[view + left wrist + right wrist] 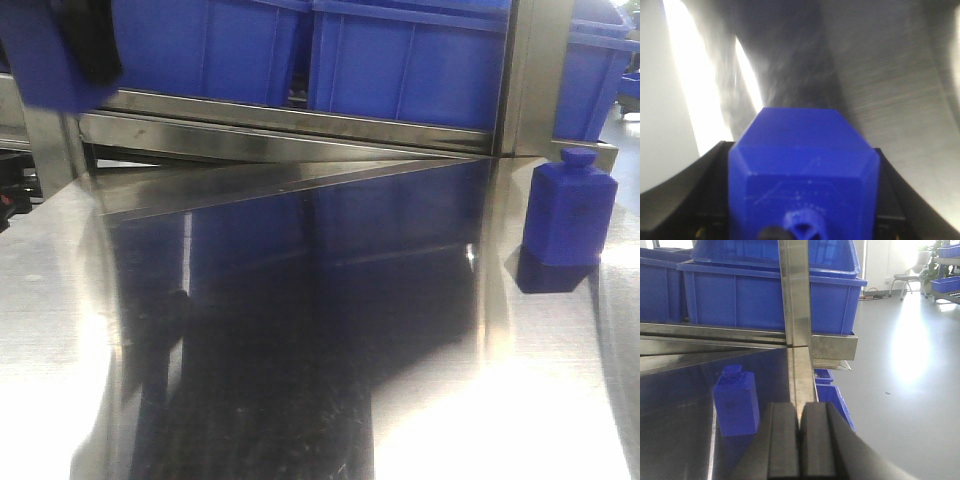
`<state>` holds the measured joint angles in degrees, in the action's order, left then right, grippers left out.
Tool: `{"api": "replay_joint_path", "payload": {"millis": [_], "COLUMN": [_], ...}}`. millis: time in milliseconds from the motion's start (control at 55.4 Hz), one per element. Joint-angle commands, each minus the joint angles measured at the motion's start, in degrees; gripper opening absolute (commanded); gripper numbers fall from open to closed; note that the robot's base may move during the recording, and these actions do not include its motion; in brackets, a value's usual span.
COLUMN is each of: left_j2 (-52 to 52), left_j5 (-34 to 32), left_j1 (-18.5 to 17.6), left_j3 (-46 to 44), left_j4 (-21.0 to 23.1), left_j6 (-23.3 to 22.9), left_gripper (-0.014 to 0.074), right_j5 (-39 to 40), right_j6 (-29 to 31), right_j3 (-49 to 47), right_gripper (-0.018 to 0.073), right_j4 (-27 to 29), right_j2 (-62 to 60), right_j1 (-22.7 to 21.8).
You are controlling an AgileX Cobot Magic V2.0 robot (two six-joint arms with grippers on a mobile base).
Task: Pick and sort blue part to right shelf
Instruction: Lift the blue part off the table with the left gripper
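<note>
Left wrist-mounted view shows the left gripper (802,210) clamped on a blue part (802,150) between its 2 dark fingers (712,195), apparently above the steel table (880,90). The right gripper (800,440) has its pads (785,440) pressed together, holding nothing, while a second blue part (568,215) stands upright on the table near the right shelf (300,125)

The shiny steel desk (80,300) glows white with light near its front edge. Past the desk's right edge, a smooth grey floor (905,390) shines bright too. Far off, a chair (907,277) stands by a white wall (875,260).
</note>
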<state>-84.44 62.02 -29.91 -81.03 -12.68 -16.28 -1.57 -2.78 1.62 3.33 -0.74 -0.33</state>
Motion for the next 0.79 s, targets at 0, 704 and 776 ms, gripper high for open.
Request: {"api": "replay_joint_path", "payload": {"millis": [0, 704, 776], "left_j2": [9.4, 62.3, 63.7], "left_j5": [-6.3, -37.3, -38.6], "left_j1": [-1.8, -2.0, -2.0], "left_j3": [2.9, 47.1, 48.3], "left_j4": [-3.8, -7.3, -7.3], "left_j6": [-1.4, -2.9, -2.9], "left_gripper": [0.0347, 0.0333, 0.0333], "right_j5": [5.7, -17.3, -23.1], "right_j6": [0.2, 6.4, 11.9], "right_j3": [-0.4, -16.7, -21.7], "right_gripper": [0.0041, 0.0041, 0.0041], "right_j4": [-0.1, 5.4, 5.4], "right_j2": [-0.9, 5.8, 9.8], "right_j1": [-0.2, -0.2, -0.2]}}
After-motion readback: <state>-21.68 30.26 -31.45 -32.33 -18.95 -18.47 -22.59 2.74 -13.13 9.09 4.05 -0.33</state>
